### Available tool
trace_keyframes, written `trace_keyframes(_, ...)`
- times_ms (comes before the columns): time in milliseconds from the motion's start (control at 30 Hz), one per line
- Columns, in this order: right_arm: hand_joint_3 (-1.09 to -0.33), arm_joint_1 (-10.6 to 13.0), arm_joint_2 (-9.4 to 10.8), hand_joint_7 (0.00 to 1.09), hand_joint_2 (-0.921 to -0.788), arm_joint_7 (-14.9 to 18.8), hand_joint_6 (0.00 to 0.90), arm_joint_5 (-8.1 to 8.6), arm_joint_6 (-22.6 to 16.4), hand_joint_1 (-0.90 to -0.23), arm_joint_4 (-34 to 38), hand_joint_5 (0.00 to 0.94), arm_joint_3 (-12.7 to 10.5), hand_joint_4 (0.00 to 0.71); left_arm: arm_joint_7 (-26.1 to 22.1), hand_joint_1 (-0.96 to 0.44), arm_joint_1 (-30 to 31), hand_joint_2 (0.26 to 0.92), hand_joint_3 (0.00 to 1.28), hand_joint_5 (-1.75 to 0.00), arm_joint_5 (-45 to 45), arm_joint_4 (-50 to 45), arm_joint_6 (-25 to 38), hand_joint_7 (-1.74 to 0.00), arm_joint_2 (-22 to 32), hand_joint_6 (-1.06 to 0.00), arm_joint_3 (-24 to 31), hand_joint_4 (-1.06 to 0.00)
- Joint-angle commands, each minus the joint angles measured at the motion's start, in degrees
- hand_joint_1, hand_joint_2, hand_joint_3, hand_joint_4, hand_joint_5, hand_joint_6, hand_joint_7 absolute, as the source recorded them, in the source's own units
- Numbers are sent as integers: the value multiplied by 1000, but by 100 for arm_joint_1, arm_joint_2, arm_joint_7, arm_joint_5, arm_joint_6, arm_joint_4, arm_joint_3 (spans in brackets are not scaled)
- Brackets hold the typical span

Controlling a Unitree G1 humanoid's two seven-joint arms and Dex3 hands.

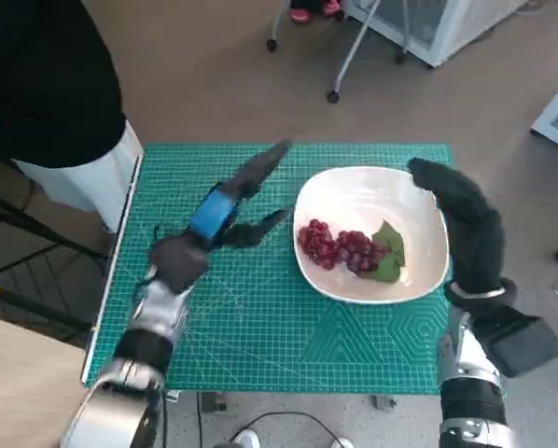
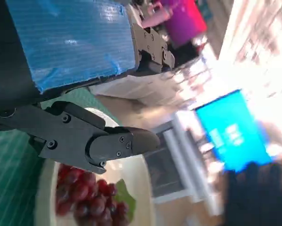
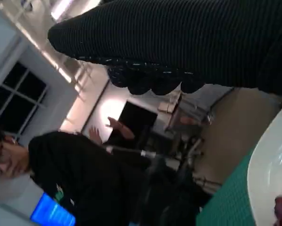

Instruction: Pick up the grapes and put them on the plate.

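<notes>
Red grapes (image 1: 337, 247) beside left hand (image 1: 225, 209).

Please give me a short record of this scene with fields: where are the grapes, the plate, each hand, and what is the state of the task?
grapes: dark red bunch with green leaves, lying inside the plate
plate: white, rounded-square, on the green cutting mat, toward the robot's right
left hand: over the mat beside the plate, fingers spread, holding nothing
right hand: gloved, at the plate's far-right rim, holding nothing; contact with the rim cannot be told
task state: grapes already on the plate
person: dark top, beside the table's left edge
</notes>
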Motion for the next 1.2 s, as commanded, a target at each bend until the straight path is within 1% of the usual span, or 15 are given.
trace_keyframes(33, -578, -55, 42, 6, -921, -8, 182, -48, -62, -495, 265, 5, 21, 206, -298, -494, 293, 921, 481, 0, -415, -588, -156, 0, -14, -220, 235, -158)
trace_keyframes(167, -568, -121, 70, 7, -921, 50, 184, -39, -122, -503, 400, 6, 32, 210, -438, -455, 594, 921, 461, -1, -687, -998, -132, -4, -38, -224, 390, -154)
trace_keyframes(400, -550, -258, 100, 10, -921, 203, 191, 21, -195, -512, 652, 7, 27, 217, -468, -402, 996, 921, 427, -5, -843, -1507, -131, -18, -46, -249, 558, -163)
trace_keyframes(767, -531, -389, 101, 12, -921, 471, 199, 117, -278, -526, 907, 7, -34, 227, -382, -396, 1217, 921, 397, -16, -780, -1530, -279, -32, -27, -279, 752, -196)
trace_keyframes(1200, -526, -463, 100, 12, -921, 687, 202, 215, -295, -532, 1104, 5, -65, 230, -384, -380, 1369, 921, 339, -12, -789, -1643, -212, -41, -48, -301, 822, -214)
